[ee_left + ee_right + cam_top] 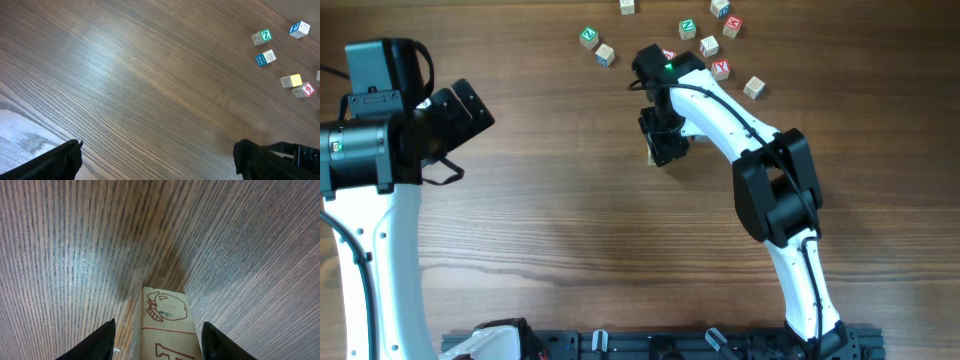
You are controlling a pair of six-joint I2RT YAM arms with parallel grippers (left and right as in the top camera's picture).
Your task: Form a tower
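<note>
Wooden tower [167,312], lower centre, stands between right end effector [158,330] fingers, narrow gaps showing; left end effector [157,160] wide, empty.

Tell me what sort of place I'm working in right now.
Probably a robot-manipulation test bench rather than a home: a wood-grain table, a left arm and right arm rising from a black rail at its near edge, and small wooden alphabet cubes scattered at the far side.

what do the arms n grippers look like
The left arm and right arm are white shells with black joint housings and thin black cables. The right has a green light near its wrist. The left gripper and right gripper are black.
</note>
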